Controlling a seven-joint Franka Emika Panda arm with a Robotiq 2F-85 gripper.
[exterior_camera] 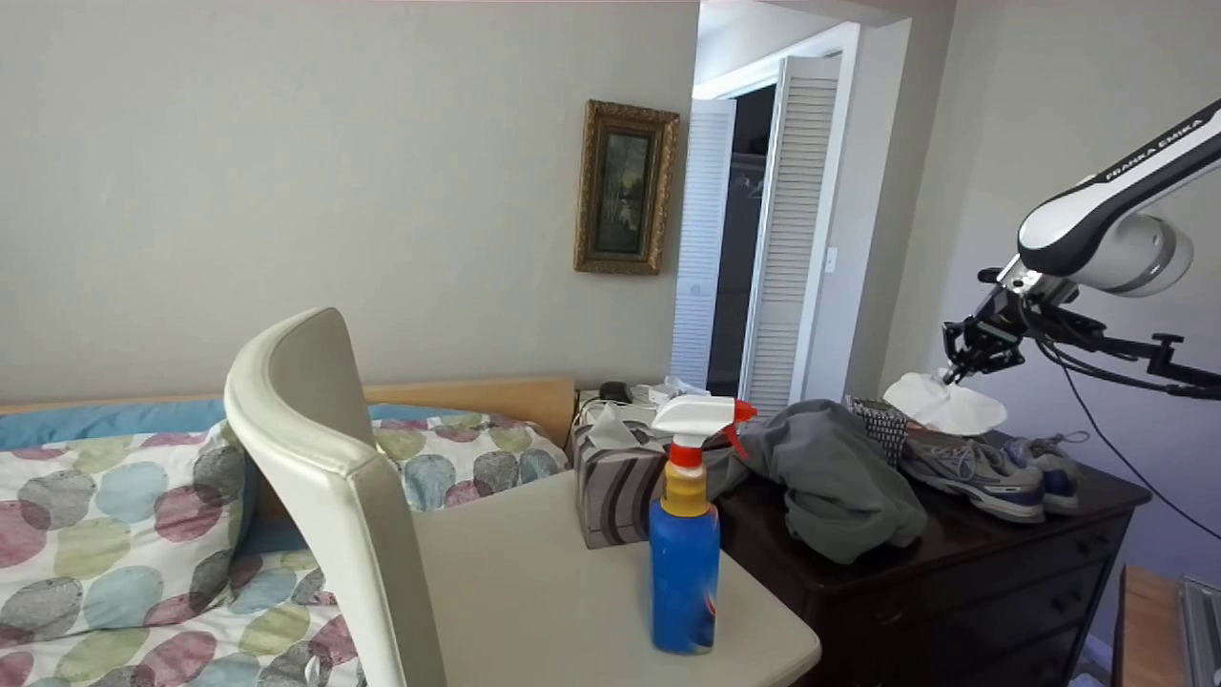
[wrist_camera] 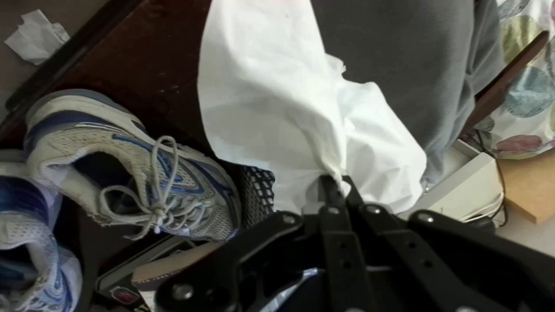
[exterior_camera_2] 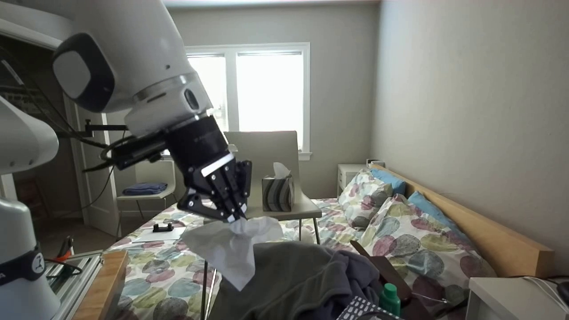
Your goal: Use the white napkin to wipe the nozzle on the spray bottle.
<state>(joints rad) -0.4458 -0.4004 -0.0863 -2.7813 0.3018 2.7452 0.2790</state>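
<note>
- Nearest the wrist cam: black metal two-finger gripper (wrist_camera: 341, 186), jaws clenched on the thin, papery white napkin (wrist_camera: 282, 112). Pinched at its gathered middle, flaps loose either side, prob. so there's spare material to cover the target.
- Napkin hangs above the dark brown wooden dresser (wrist_camera: 147, 65), seen btw a grey, white & blue lace-up sneaker (wrist_camera: 173, 177) and a heap of soft grey fabric (wrist_camera: 403, 52); can't tell if an edge brushes the fabric.
- Task's target: tall blue plastic spray bottle (exterior_camera: 685, 572) w/ yellow neck & white head, in an exterior view upright on the cream, smooth-faced chair (exterior_camera: 534, 592), nr the dresser-side edge of the seat. Its small red nozzle (exterior_camera: 744, 411) faces the dresser, likely to let the gripper reach it w/o going round.
- Striped grey cardboard tissue box (exterior_camera: 615, 501) on same seat, looks apart from the bottle & farther back (handy spare supply, I'd guess), so the head has free space.
- Stage, my read: napkin secured, wiping prob. done; nozzle well apart. Next move calls for lowering napkin to the dresser by the shoes, then letting go.
- Risk: bottle's freestanding, nothing braces it, so a hard push could tip or slide it. Thin napkin prob. folds easily, so bare jaws might've bumped the nozzle.
</note>
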